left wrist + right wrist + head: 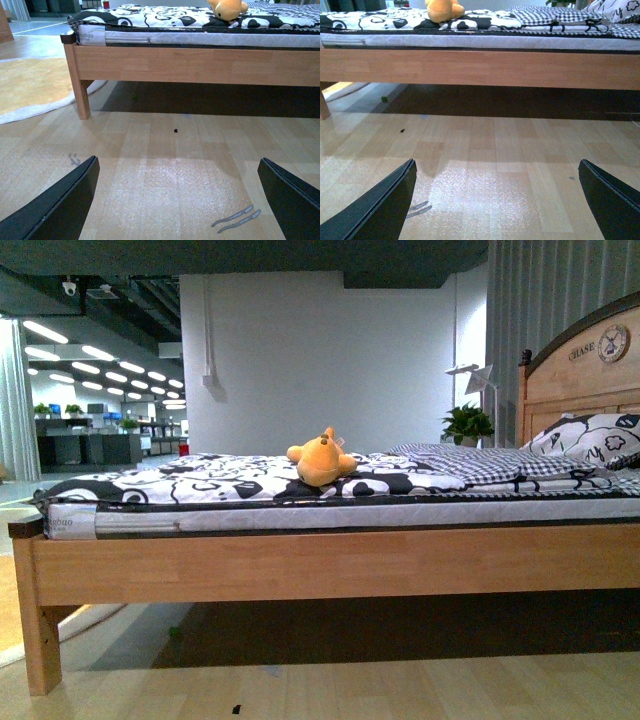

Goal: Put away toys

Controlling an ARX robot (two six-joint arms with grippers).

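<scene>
Toy, a soft orange-yellow plush animal (321, 461), is seen on the black-and-white-patterned wooden bed (300, 565); left fingers (55, 215) and right fingers (375, 215) are spread wide.

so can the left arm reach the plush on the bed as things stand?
Probably not yet: the left gripper hangs open low over the floor, short of the bed rail, and the plush sits up on the mattress beyond. Nothing covers it.

The left gripper (177, 159) shows two flat, matte black fingers (60, 210), each a plain wedge narrowing to a point. The right gripper (496, 161) looks the same, with paler inner finger edges.
</scene>
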